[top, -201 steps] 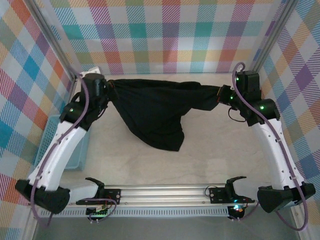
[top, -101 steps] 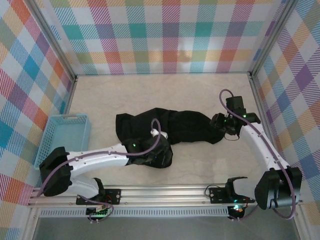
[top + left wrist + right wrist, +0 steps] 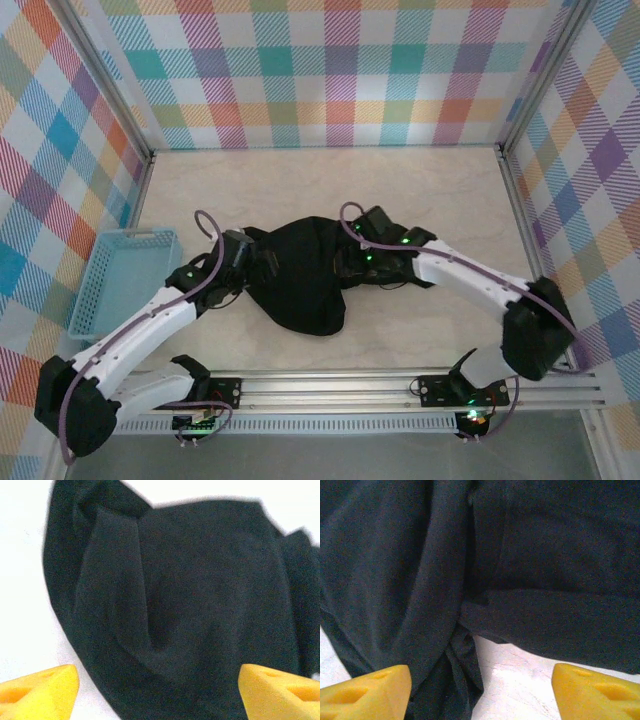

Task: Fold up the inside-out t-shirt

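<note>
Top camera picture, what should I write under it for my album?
Left hand and right hand, both open, over a crumpled black t-shirt, blue basket off to the left.

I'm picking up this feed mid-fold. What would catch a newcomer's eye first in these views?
The black t-shirt lies as a crumpled dark heap in the middle of the pale table, not yet folded. The left gripper and right gripper meet it from either side, their yellow fingertips spread wide over the fabric in the wrist views. A light blue basket sits at the table's left edge, with bright plaid walls all around.
</note>
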